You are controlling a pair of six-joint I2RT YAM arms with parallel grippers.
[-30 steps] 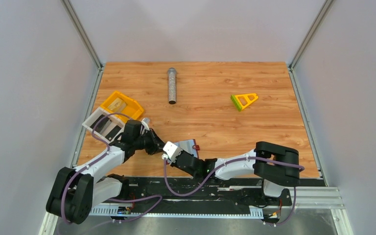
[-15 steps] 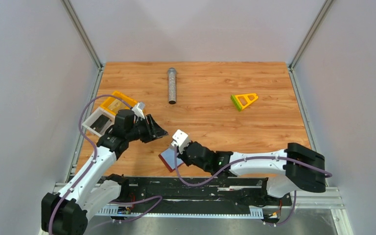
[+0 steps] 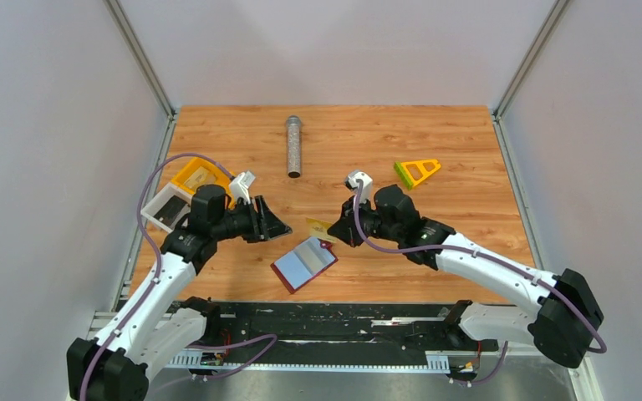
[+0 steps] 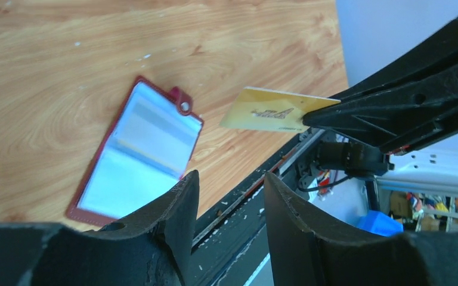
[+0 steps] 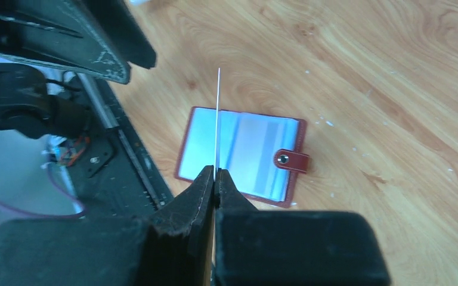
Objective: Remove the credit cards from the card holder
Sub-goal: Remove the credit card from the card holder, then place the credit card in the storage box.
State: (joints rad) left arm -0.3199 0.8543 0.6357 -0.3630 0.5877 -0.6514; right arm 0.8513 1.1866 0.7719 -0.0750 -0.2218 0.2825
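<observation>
The card holder (image 3: 303,262) lies open and flat on the wood, dark red with a snap tab and light blue-grey pockets (image 4: 134,158) (image 5: 241,156). My right gripper (image 3: 337,233) (image 5: 215,173) is shut on a tan-gold credit card (image 3: 319,225) (image 4: 265,110), held in the air above and just behind the holder; the right wrist view shows the card edge-on (image 5: 217,119). My left gripper (image 3: 277,225) (image 4: 229,179) hangs open and empty to the left of the card, apart from the holder.
A metal cylinder (image 3: 293,146) lies at the back centre. A yellow-green triangular piece (image 3: 416,172) sits at the back right. A yellow tray (image 3: 185,176) and a white tray (image 3: 151,207) sit at the left edge behind my left arm. The black base rail (image 3: 343,313) runs along the near edge.
My left gripper opened and rose. The right arm rose from the holder and moved back a little with the gold card. The holder now lies open, uncovered.
</observation>
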